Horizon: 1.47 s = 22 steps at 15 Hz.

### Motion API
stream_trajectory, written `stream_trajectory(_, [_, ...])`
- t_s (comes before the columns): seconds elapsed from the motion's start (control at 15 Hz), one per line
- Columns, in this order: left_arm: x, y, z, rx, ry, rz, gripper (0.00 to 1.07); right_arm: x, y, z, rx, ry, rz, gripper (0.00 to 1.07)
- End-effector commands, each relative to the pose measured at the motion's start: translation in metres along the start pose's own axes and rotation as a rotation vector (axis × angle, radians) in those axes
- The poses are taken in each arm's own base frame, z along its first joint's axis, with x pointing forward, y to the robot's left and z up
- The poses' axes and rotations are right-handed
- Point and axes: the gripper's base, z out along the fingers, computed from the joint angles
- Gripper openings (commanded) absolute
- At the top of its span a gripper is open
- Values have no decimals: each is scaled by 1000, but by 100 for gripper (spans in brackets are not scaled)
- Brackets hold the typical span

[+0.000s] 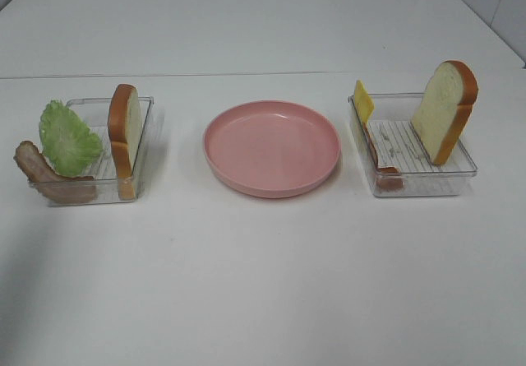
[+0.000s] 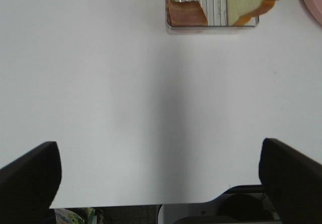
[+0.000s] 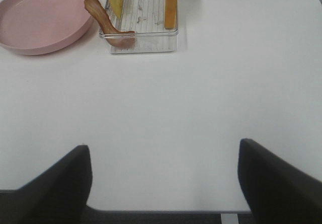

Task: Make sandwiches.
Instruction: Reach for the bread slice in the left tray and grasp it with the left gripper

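- The left gripper (image 2: 158,151) hangs above the white tabletop (image 2: 126,83). Its two dark fingers (image 2: 30,176) are spread wide and grip nothing.
- The right gripper (image 3: 163,151) is spread less wide over the same table and also holds nothing.
- Well ahead of the left gripper lies the left clear plastic rectangular tray (image 1: 146,101).
- In that tray, a white bread slice with orange-brown crust (image 1: 125,136) stands on edge against the wall nearer the middle of the table.
- A green lettuce leaf (image 1: 67,140) stands upright at the opposite side of that tray.
- A brown-pink bacon strip (image 1: 45,177) leans over the tray's near outer corner, with its upper end sticking out past the rim.
- Well ahead of the right gripper lies the right clear plastic rectangular tray (image 1: 460,170).
- A second white bread slice (image 1: 444,111) leans upright at this tray's outer far side.
- A yellow cheese square (image 1: 362,100) stands at the far corner on its inner side.
- A second bacon strip (image 1: 382,167) runs along the inner wall down to the near corner.
- A round pink plate (image 1: 271,148) sits between the two trays, touching neither.
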Motion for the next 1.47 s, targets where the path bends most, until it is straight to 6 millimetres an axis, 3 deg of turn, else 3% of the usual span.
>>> stream_trajectory(0.07, [-29, -2, 23, 10, 146, -8, 102, 2, 0, -1, 0, -25, -1, 78])
stream_trajectory(0.13, [-54, -5, 38, 33, 167, -21, 102, 2, 0, -1, 0, -25, -1, 78])
stream_trajectory(0.33, [-77, -30, 62, 37, 204, 25, 102, 2, 0, -1, 0, -25, -1, 78])
stream_trajectory(0.4, [-89, -67, 88, 44, 249, 88, 102, 2, 0, -1, 0, -25, -1, 78])
stream_trajectory(0.67, [-105, -120, 132, 34, 300, 143, 102, 2, 0, -1, 0, -25, -1, 78])
stream_trajectory(0.73, [-114, -143, 155, 16, 303, 152, 102, 2, 0, -1, 0, -25, -1, 78])
stream_trajectory(1.07, [-121, -155, 201, 0, 354, 151, 102, 2, 0, -1, -1, -25, 0, 78])
stream_trajectory(1.2, [-115, -155, 229, -27, 412, 161, 102, 2, 0, -1, -1, -25, 0, 78])
stream_trajectory(1.47, [-109, -153, 257, -56, 452, 188, 102, 2, 0, -1, -1, -25, 0, 78])
